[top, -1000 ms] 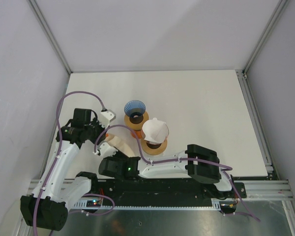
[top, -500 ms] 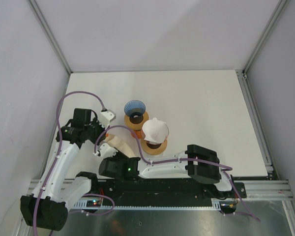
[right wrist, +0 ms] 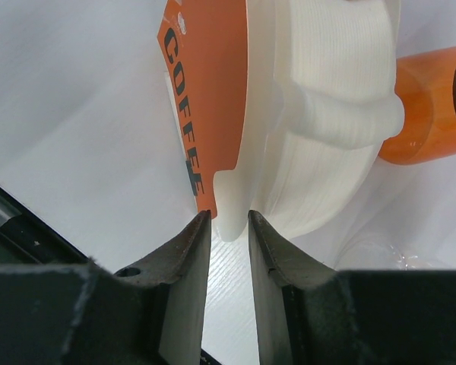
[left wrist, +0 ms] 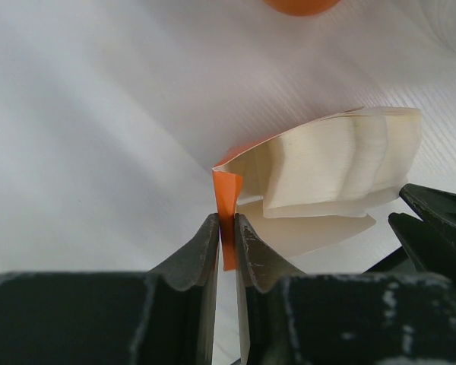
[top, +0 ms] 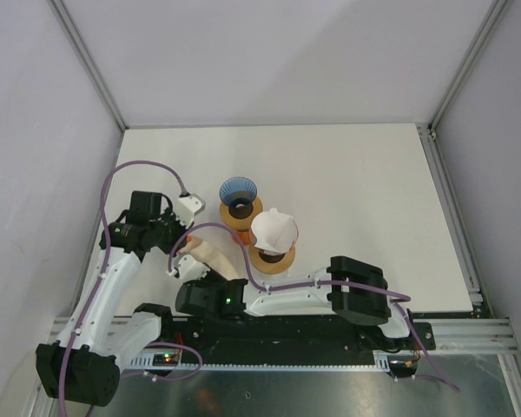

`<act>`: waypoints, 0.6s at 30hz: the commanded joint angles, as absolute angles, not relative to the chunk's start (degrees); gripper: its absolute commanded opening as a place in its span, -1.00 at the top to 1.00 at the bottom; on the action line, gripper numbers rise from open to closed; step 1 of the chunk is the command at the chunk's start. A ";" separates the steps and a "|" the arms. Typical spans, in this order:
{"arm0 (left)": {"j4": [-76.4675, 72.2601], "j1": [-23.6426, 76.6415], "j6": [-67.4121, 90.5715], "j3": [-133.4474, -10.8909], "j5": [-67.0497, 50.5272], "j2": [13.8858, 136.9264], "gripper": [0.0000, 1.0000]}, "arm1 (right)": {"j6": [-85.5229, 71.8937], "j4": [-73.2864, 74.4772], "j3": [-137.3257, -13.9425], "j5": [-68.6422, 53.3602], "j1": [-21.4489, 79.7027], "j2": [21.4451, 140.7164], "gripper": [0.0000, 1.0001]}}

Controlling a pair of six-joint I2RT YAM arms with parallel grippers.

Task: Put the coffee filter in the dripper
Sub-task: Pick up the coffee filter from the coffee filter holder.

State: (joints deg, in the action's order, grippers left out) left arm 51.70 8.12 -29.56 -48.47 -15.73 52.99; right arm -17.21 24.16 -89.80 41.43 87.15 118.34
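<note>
From overhead I see only arm bodies closing on the filter pack (top: 214, 259) at the near left of the desk (top: 356, 191). The jaws themselves show only on the wrist cameras. Nearest me, the right gripper (right wrist: 229, 220) stands narrowly apart, straddling the pack's white lower edge. I cannot tell whether it presses. That camera alone shows the orange card (right wrist: 209, 84) printed "COFFEE". The left gripper (left wrist: 226, 226) is clenched on the pack's orange tab, and the cream filters fan away to its right. The pack's long axis runs from near right to far left, with the tab end pointing far left. Just to the right of it stands a white cone (top: 273, 229) on an orange ring. Farther back is the blue dripper (top: 237, 188).
</note>
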 commanded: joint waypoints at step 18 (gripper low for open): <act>52.44 8.27 -30.72 -48.41 -17.63 53.67 0.68 | -19.10 21.76 -89.34 40.07 84.17 119.83 0.48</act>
State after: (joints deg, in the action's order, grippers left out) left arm 51.57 8.12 -29.58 -48.47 -15.84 53.36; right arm -18.44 24.08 -88.82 39.03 84.79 118.67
